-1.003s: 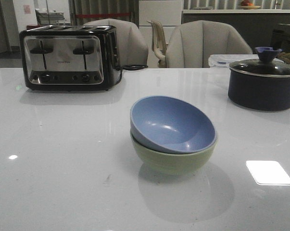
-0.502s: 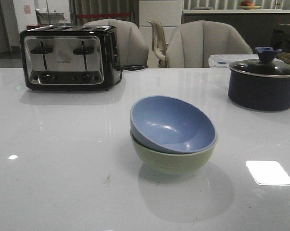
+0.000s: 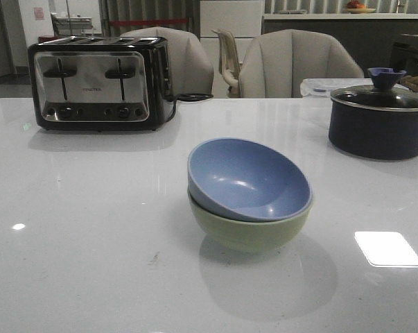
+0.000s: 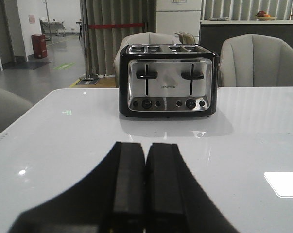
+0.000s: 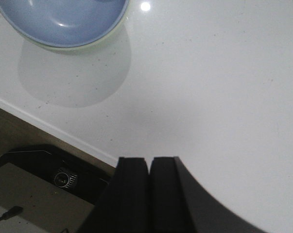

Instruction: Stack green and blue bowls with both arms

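Note:
The blue bowl (image 3: 249, 178) sits tilted inside the green bowl (image 3: 250, 232) at the middle of the white table (image 3: 91, 208). The blue bowl also shows in the right wrist view (image 5: 61, 22), with a thin edge of the green bowl (image 5: 118, 30) under it. No arm shows in the front view. My left gripper (image 4: 146, 148) is shut and empty over bare table, facing the toaster. My right gripper (image 5: 149, 161) is shut and empty near the table's front edge, away from the bowls.
A black-and-steel toaster (image 3: 98, 83) stands at the back left and also shows in the left wrist view (image 4: 168, 80). A dark navy lidded pot (image 3: 378, 119) stands at the back right. Chairs (image 3: 292, 62) stand behind the table. The table's edge (image 5: 54, 131) is near my right gripper.

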Motion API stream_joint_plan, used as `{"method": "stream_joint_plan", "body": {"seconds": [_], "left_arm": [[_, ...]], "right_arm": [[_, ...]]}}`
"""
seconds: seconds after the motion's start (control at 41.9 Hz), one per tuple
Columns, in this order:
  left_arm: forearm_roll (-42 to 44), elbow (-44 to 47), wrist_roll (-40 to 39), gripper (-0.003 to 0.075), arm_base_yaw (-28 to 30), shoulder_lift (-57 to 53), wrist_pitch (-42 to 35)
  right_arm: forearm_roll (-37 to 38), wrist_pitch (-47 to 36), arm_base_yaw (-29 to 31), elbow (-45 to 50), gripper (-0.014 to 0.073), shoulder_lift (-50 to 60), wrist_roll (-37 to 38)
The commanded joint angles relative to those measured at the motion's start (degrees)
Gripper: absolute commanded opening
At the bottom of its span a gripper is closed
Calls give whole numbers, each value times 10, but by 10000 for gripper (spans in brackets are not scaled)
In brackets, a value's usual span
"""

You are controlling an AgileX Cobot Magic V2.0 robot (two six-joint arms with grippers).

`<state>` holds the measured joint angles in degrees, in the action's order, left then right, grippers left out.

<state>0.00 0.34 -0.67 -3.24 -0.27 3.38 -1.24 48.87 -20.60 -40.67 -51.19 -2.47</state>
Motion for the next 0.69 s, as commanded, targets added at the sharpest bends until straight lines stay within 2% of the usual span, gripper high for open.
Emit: {"method": "stream_joint_plan", "body": {"seconds": [0.0,0.191,0.669], "left_arm": [[0,11,-7,101,-5,-13,-55],[0,11,-7,101,14,-13,-55],[0,11,-7,101,14,-13,-55]], "right_arm": [[5,-28,0,-15,34,6,-4],[5,-28,0,-15,34,6,-4],[5,-28,0,-15,34,6,-4]]}}
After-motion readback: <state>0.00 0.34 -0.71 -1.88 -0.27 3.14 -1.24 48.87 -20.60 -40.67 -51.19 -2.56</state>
